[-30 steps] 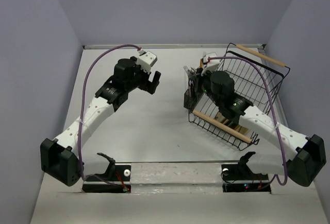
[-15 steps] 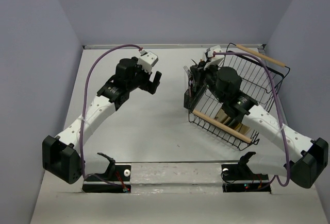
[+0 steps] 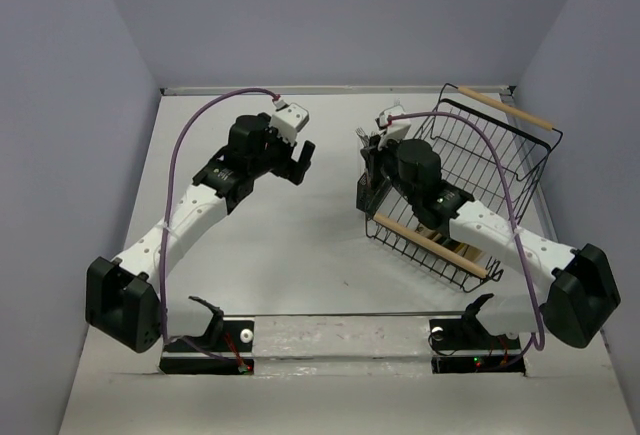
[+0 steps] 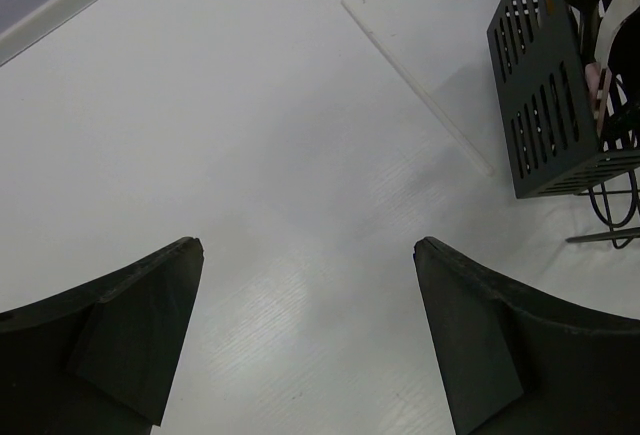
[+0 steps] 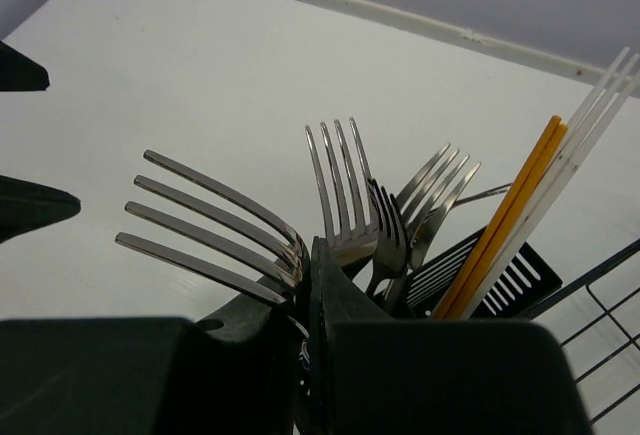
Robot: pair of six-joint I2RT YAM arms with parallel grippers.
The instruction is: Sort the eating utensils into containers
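Reference landmark: the cutlery holder (image 3: pixel 368 193), standing on the table (image 3: pixel 290 255); the wire rack (image 3: pixel 490 155) sits immediately to its right.

Right gripper (image 5: pixel 312 260): positioned directly above the holder; fingers together, with the neck of a silver fork (image 5: pixel 205 225) entering the seam between them, so the grip is judged to be on that fork; its tines project sideways clear of the fingers and its handle is hidden below, an attitude that suits lowering the handle into a compartment.

Holder contents: further forks (image 5: pixel 345 185) stand tines up; yellow-brown chopsticks (image 5: pixel 510 215) and white chopsticks (image 5: pixel 585 135) lean in the part of the holder beyond them; which compartment each occupies cannot be told.

Left gripper (image 4: pixel 307 255): hangs over bare table to the left of the holder; fingers spread wide, nothing between them; a loose white chopstick (image 4: pixel 415 85) lies flat on the table just beside the holder's slotted wall, ahead of this gripper; the open stance is judged to be preparation for collecting it; a thin stick lying flat leaves little edge to pinch.
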